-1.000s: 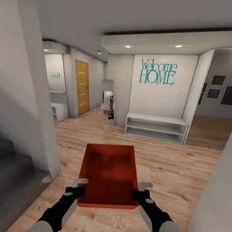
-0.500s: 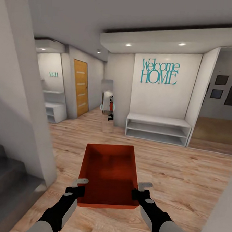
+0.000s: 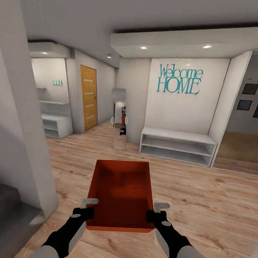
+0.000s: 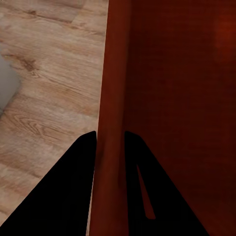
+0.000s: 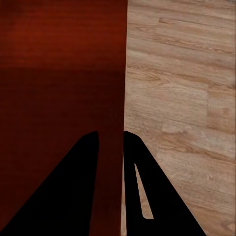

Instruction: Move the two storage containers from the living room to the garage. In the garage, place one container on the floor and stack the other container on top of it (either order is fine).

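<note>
One red-orange open-top storage container (image 3: pixel 121 193) hangs in front of me above the light wood-plank floor. My left gripper (image 3: pixel 86 212) is shut on the container's left wall (image 4: pixel 112 98), one black finger on each side of it. At the opposite side my right gripper (image 3: pixel 154 216) pinches the right wall (image 5: pixel 122 88) the same way. The bin looks empty and sits level between both hands. The second container is out of view.
A white wall corner (image 3: pixel 32 146) and grey stairs (image 3: pixel 5 213) stand close at the left. Ahead are a standing mirror (image 3: pixel 121 119), a white low shelf (image 3: pixel 177 146) under a "Welcome HOME" sign (image 3: pixel 179 79), and an orange door (image 3: pixel 88 98). Open wood floor (image 3: pixel 209 195) lies ahead and right.
The whole view has shifted as my base moves forward past the wall corner; the mirror is fully revealed. The container stays the same between both grippers.
</note>
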Tool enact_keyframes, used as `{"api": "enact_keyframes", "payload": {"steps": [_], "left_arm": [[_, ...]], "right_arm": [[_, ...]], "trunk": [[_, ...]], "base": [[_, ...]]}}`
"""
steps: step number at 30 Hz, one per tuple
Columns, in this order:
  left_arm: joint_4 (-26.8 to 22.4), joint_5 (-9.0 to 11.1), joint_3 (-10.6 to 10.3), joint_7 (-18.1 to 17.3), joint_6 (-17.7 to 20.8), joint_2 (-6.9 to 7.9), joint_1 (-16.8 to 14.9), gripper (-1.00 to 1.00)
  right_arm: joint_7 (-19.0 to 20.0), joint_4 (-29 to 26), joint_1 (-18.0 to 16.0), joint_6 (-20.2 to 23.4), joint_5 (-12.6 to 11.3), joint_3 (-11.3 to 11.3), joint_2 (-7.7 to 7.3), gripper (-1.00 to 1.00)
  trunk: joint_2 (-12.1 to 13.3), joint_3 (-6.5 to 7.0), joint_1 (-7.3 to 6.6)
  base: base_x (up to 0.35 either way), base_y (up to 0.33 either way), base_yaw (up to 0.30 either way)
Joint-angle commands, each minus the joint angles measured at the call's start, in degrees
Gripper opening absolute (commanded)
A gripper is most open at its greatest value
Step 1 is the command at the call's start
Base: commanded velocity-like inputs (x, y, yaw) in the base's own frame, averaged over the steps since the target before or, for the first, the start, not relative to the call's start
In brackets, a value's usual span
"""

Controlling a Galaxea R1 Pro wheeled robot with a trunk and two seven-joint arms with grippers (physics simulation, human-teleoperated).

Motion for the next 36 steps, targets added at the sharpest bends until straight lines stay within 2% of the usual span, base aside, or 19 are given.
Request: {"api": "enact_keyframes", "payload": {"steps": [1, 36], "left_arm": [[-0.3, -0.7, 0.8, 0.9, 0.0, 0.29, -0.1, -1.0], [-0.3, -0.8, 0.8, 0.9, 0.1, 0.29, -0.1, -1.0]], "right_arm": [[-0.5, 0.2, -0.1, -0.2, -0.8, -1.0, -0.94, -1.0], [-0.5, 0.2, -0.1, -0.2, -0.8, -1.0, -0.92, -1.0]], "trunk": [[0.0, -0.07, 0.04], [0.0, -0.07, 0.04]], "base": [[0.325, 0.0, 0.0], [0.325, 0.0, 0.0]]}}
